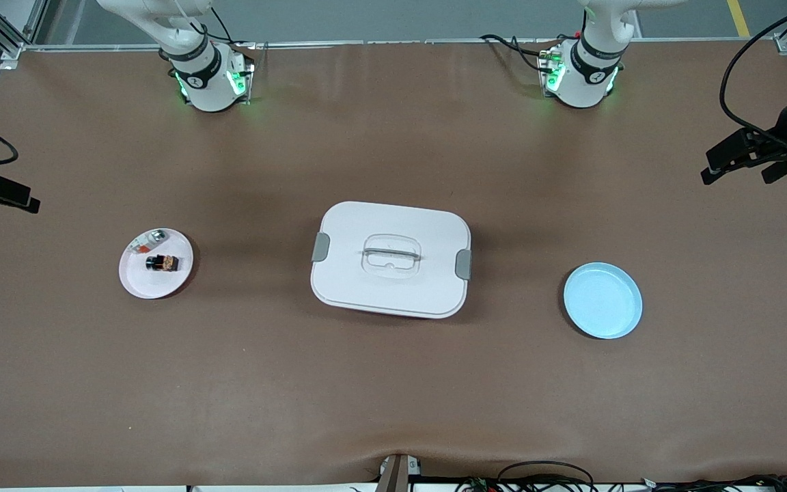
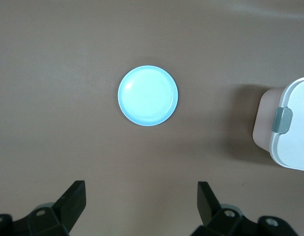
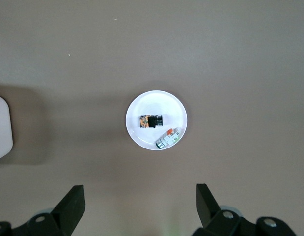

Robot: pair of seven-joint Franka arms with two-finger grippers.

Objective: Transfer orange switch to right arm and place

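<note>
The orange switch (image 1: 163, 262), a tiny black block with an orange face, lies on a white plate (image 1: 141, 283) toward the right arm's end of the table. It also shows in the right wrist view (image 3: 151, 120) on that plate (image 3: 142, 140). My right gripper (image 3: 140, 196) is open and empty, high over bare table between its base and the white plate; it shows at the front view's edge (image 1: 4, 198). My left gripper (image 2: 142, 196) is open and empty, high over the table near a pale blue plate (image 2: 148, 96), and shows at the front view's other edge (image 1: 735, 174).
A silvery-clear part with a red-orange bit (image 1: 147, 242) lies beside the switch on the white plate. A white lidded box with grey clasps (image 1: 391, 260) stands at the table's middle. The empty blue plate (image 1: 602, 301) lies toward the left arm's end.
</note>
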